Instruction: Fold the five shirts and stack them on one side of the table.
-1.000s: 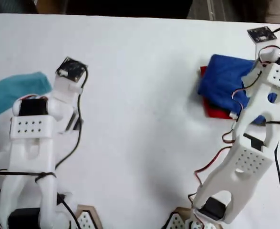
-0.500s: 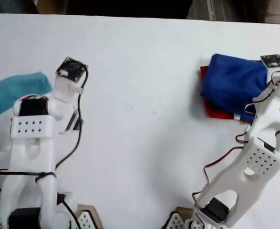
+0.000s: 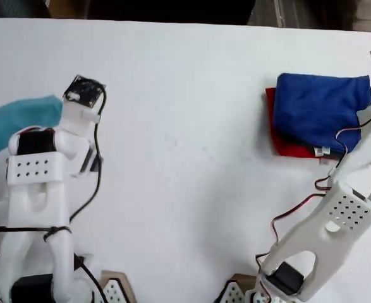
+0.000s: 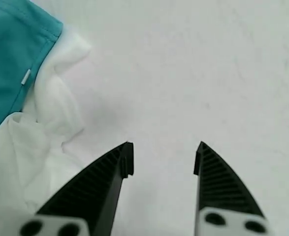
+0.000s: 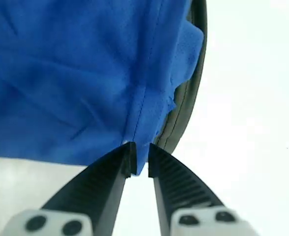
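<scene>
A folded blue shirt [image 3: 321, 110] lies on a red shirt [image 3: 286, 146] at the table's right side. My right gripper [image 5: 139, 156] is shut on the blue shirt [image 5: 75, 73], pinching a seam at its edge; a dark band of cloth [image 5: 186, 105] shows under that edge. At the far left lies a teal shirt [image 3: 18, 120] with a crumpled white shirt [image 4: 33, 142] beside it. My left gripper [image 4: 165, 150] hangs open over bare table, just off the white shirt, with the teal shirt [image 4: 11, 64] farther out.
The white table [image 3: 185, 158] is bare through the middle between the two arms. The right arm [image 3: 337, 214] stands along the right edge and the left arm [image 3: 36, 170] by the left pile. The table's far edge runs along the back.
The right arm has swung to the right, pulling the blue shirt's edge with it so more of the shirt shows flat. The left arm has shifted slightly left.
</scene>
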Controlling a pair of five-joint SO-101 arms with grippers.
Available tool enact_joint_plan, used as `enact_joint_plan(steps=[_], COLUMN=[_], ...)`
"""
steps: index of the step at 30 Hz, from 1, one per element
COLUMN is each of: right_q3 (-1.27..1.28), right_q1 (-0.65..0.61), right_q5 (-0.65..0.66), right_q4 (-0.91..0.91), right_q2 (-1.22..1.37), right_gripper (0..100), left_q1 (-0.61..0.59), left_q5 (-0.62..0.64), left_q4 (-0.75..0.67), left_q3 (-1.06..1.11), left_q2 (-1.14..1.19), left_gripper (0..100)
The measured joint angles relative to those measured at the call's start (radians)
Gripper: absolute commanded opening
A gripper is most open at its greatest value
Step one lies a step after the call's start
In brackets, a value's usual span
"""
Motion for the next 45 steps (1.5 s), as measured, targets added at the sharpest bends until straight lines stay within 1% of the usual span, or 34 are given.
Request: enact_joint_plan(steps=[3,4,7,10,12,15,18,20,23,26,30,34,35,36,38,39,40,41,42,45], right_q3=[-0.083,-0.095,-0.083,0.017,0.115,0.293,0.512,0.680,0.922,1.137,1.343,1.499,1.534,1.564,1.614,1.634,1.656,1.672,1.692,1.743], right_q1=[0.000,0.000,0.000,0.000,0.000,-0.009,-0.048,-0.087,-0.169,-0.276,-0.420,-0.511,-0.523,-0.529,-0.534,-0.535,-0.535,-0.535,-0.535,-0.535], right_q5=[0.000,0.000,0.000,0.000,0.003,0.003,0.003,0.006,0.006,0.006,0.008,0.008,0.008,0.008,0.008,0.008,0.008,0.008,0.006,0.006], right_q4=[0.066,0.074,0.086,0.086,0.086,0.086,0.086,0.086,0.086,0.086,0.086,0.086,0.086,0.086,0.084,0.080,0.069,0.054,0.040,0.000], right_q2=[0.000,-0.002,-0.009,-0.081,-0.166,-0.313,-0.493,-0.629,-0.842,-1.048,-1.281,-1.439,-1.465,-1.484,-1.502,-1.507,-1.510,-1.510,-1.510,-1.510], right_gripper=[6.6,8.2,18.1,27.9,27.6,24.8,24.5,24.5,24.5,24.5,24.5,24.5,24.5,24.5,24.5,24.5,24.5,24.5,24.5,24.5], left_q1=[0.002,-0.003,-0.068,-0.184,-0.282,-0.440,-0.565,-0.634,-0.704,-0.732,-0.752,-0.753,-0.753,-0.753,-0.750,-0.740,-0.726,-0.706,-0.683,-0.611], left_q5=[0.002,0.002,0.000,-0.060,-0.143,-0.272,-0.382,-0.433,-0.463,-0.471,-0.471,-0.471,-0.471,-0.471,-0.471,-0.471,-0.471,-0.471,-0.471,-0.457], left_q4=[0.018,0.029,0.083,0.103,0.072,-0.017,-0.069,-0.110,-0.141,-0.137,-0.124,-0.118,-0.112,-0.095,-0.041,-0.008,0.026,0.061,0.097,0.186], left_q3=[0.000,0.000,-0.026,-0.075,-0.106,-0.114,-0.127,-0.146,-0.196,-0.264,-0.368,-0.457,-0.474,-0.489,-0.514,-0.528,-0.543,-0.559,-0.571,-0.592], left_q2=[0.000,0.000,0.000,-0.002,-0.003,-0.003,0.040,0.104,0.238,0.379,0.549,0.686,0.712,0.732,0.743,0.744,0.744,0.744,0.744,0.735], left_gripper=[22,22,22,22,22,22,23,26,32,31,31,30,28,23,7,0,4,5,3,3])
